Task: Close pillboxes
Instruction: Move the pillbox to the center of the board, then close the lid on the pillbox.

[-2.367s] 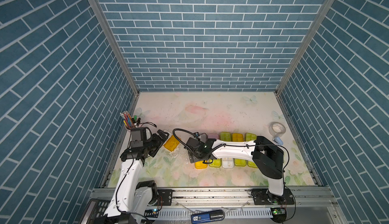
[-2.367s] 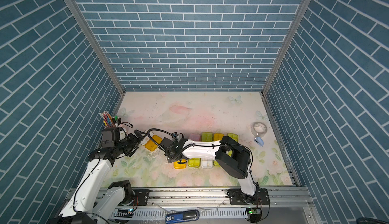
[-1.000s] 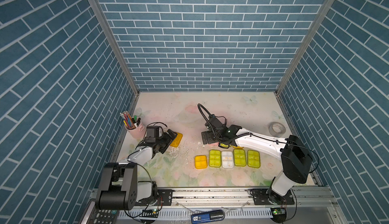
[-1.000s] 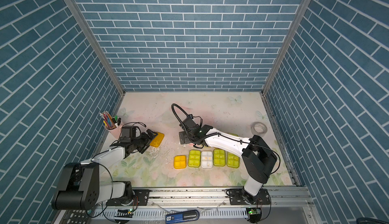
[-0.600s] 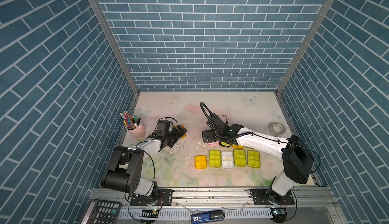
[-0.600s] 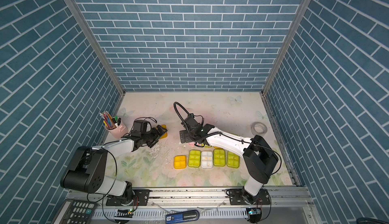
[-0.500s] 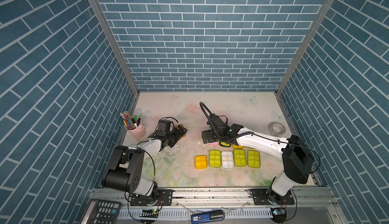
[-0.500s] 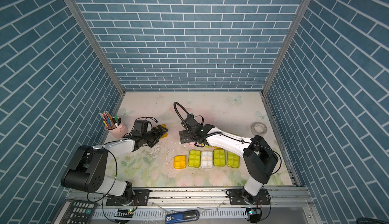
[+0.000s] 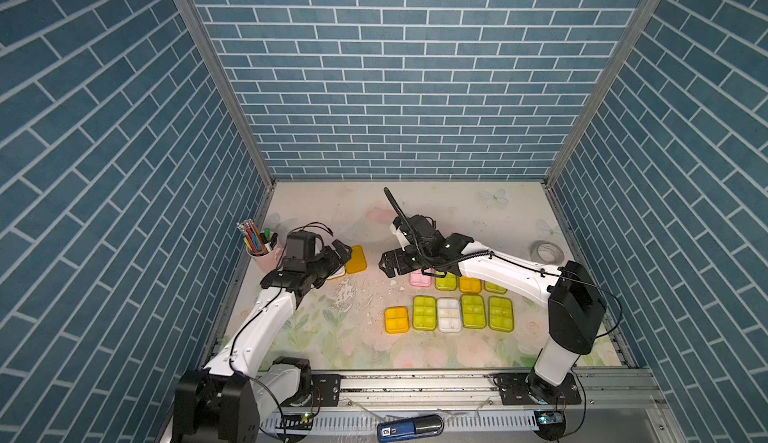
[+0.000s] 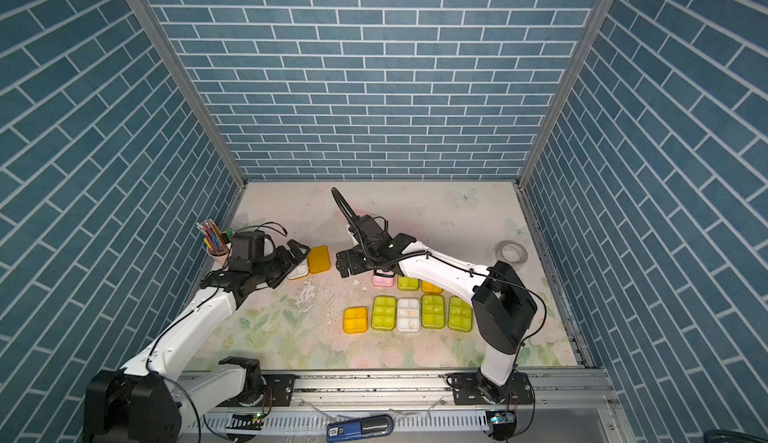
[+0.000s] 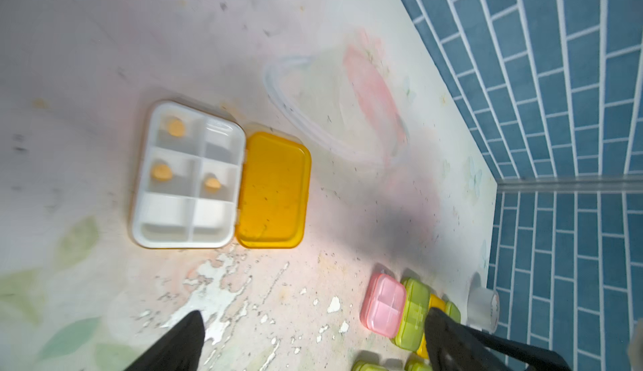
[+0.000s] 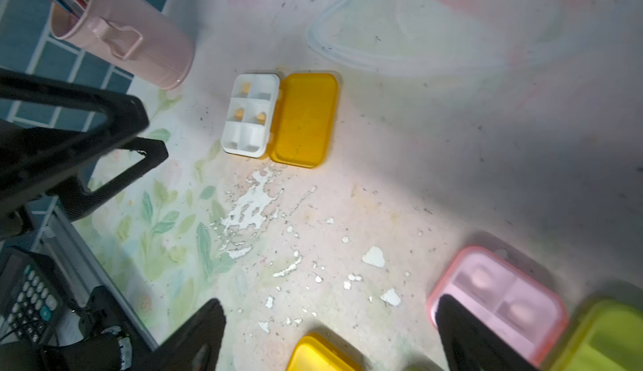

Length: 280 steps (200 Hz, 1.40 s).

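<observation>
Edged toward 9 o'clock, the right hand (image 9: 387, 264), wide like the left hand (image 9: 341, 254), nears a probably light, stiff pillbox (image 11: 221, 177); lift its lid (image 11: 275, 191) by the free edge.

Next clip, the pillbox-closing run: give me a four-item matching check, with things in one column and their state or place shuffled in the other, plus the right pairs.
Things
1. lone pillbox, apart from the rows
2. pink pillbox
3. pink cup
4. tape roll

States or places
A. holds pencils and pens
B. lid shut, at one end of the back row
C. lies flat by the side wall opposite the cup
D. lid open flat, orange tablets showing

Pairs: 1-D, 2-B, 3-A, 4-C
</observation>
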Motion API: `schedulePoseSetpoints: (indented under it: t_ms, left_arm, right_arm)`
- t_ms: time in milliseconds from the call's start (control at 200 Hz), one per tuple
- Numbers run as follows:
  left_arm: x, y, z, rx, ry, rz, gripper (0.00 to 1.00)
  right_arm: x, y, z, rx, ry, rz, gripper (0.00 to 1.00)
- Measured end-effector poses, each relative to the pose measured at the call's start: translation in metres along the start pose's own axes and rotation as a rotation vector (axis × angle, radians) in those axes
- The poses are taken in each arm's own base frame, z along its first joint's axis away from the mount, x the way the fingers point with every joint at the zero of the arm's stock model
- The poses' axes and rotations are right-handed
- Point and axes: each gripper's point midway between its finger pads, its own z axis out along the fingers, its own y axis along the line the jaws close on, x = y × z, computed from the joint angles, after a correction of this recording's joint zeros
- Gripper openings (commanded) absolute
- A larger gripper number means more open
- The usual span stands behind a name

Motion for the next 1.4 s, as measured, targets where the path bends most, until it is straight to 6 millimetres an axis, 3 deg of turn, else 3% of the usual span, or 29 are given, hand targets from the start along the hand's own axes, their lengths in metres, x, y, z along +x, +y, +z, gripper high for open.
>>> schedulePoseSetpoints:
  t_ms: [125, 250, 525, 750, 1055, 1400]
  left_arm:
    - [-0.024, 0.008, -0.019, -0.038, -0.047, -0.013, 1.00]
    - [-0.028, 0.024, -0.019, -0.082, -0.044, -0.047, 1.00]
    - [-0.013, 0.061, 0.006, -0.157, 0.025, -0.124, 1.00]
    - [-0.024, 0.069, 0.013, -0.162, 0.004, -0.140, 1.00]
    - [-0.019, 0.086, 0.044, -0.181, 0.071, -0.179, 0.99]
    - [-0.023, 0.093, 0.070, -0.176, 0.089, -0.216, 0.99]
  right_arm:
    - [-0.003, 0.010, 0.015, -0.049, 0.027, 0.002, 0.88]
    - [-0.005, 0.013, 0.032, -0.066, 0.053, 0.016, 0.85]
    - [-0.014, 0.011, 0.063, -0.115, 0.097, 0.095, 0.82]
    - [-0.021, 0.009, 0.089, -0.160, 0.134, 0.164, 0.82]
    - [-0.023, 0.008, 0.121, -0.219, 0.177, 0.236, 0.81]
    - [-0.031, -0.009, 0.144, -0.257, 0.164, 0.388, 0.78]
